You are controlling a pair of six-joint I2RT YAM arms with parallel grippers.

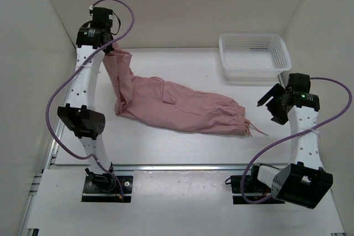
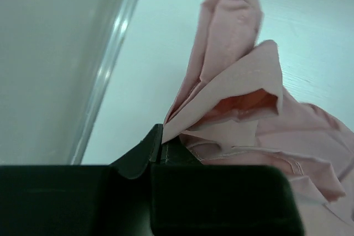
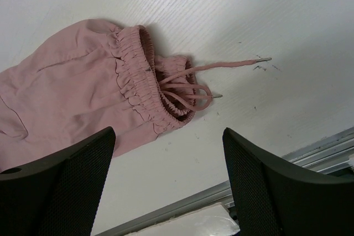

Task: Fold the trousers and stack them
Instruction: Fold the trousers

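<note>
Now left hand (image 2: 161, 146) pinches trousers (image 1: 177, 103), which trail toward the spread right hand (image 3: 168, 136).

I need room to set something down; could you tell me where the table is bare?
Bare: the near strip between trousers and front rail; the far strip left of the basket. Crowded: the middle and around the left claw.

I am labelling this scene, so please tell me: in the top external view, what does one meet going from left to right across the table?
First the left gripper → trousers, one end pinched in it → right gripper, open. The basket overlaps the right gripper sideways, so it is omitted.
</note>
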